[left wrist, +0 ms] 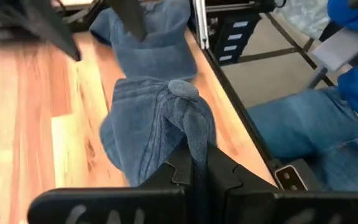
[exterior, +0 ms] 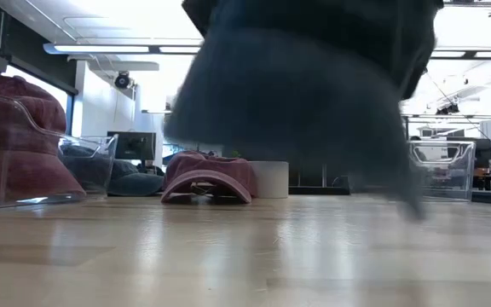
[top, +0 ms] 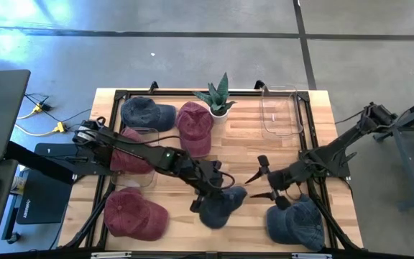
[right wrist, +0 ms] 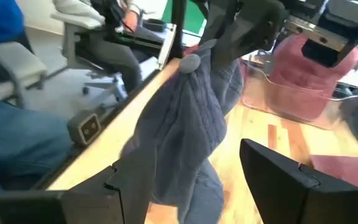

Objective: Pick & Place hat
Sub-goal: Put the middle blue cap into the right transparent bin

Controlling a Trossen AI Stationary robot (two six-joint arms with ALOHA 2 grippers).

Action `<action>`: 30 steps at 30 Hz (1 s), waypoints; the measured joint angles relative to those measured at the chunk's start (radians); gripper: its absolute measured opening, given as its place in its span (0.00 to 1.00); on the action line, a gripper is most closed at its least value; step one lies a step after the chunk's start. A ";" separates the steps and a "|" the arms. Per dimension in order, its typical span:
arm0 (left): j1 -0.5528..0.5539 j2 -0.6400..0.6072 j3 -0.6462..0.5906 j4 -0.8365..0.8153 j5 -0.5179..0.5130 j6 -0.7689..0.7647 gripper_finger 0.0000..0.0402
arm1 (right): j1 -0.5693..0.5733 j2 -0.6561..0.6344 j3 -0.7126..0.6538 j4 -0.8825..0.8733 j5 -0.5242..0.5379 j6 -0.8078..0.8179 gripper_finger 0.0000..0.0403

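1. Left gripper [top: 210, 193] sits low and just left of centre in the overhead picture, and it's clamped tight on the blue hat [top: 221, 205]. The left wrist view shows denim bunched between its fingers [left wrist: 219, 177] near the crown button, which is why the cap hangs crumpled rather than open.

2. Right gripper [top: 261, 180], right of centre, has its fingers spread wide. The hat hangs in front of them in the right wrist view, with no clamp on the cloth, so I'd call this a hand-over with the left arm now carrying the load alone.

3. That blue hat looks lifted. In the table-level view it's a dark mass filling the upper middle, with only a trailing edge low on the right, and whether that touches the wood I can't tell.

4. Moving outward: a second blue hat [top: 295, 223] lies at lower right, just below the right gripper.

5. A maroon hat [top: 135, 214] rests at lower left. Another maroon hat [top: 130, 157] sits in a clear bin [top: 149, 180] at mid left, under the left arm.

6. Upper middle: a blue cap [top: 146, 113], a maroon cap [top: 195, 126] and a potted plant [top: 218, 97]. An empty clear container [top: 280, 111] waits at upper right, perhaps the blue drop-off.

7. The wooden table [top: 243, 151] is bare mid-frame. A seated person's jeans [left wrist: 297, 127] show beyond its edge.
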 joint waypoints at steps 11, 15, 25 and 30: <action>0.013 0.000 0.000 -0.004 -0.038 -0.011 0.01 | -0.035 0.227 0.000 0.227 -0.095 0.007 0.56; 0.013 0.000 0.000 -0.004 -0.035 -0.015 0.01 | -0.048 0.256 0.000 0.269 -0.196 0.066 0.49; 0.013 0.007 0.000 0.003 0.051 -0.017 0.03 | -0.048 0.253 0.000 0.276 -0.288 0.108 0.04; 0.013 0.068 0.000 0.045 0.164 -0.039 0.18 | -0.048 0.253 0.000 0.276 -0.292 0.116 0.03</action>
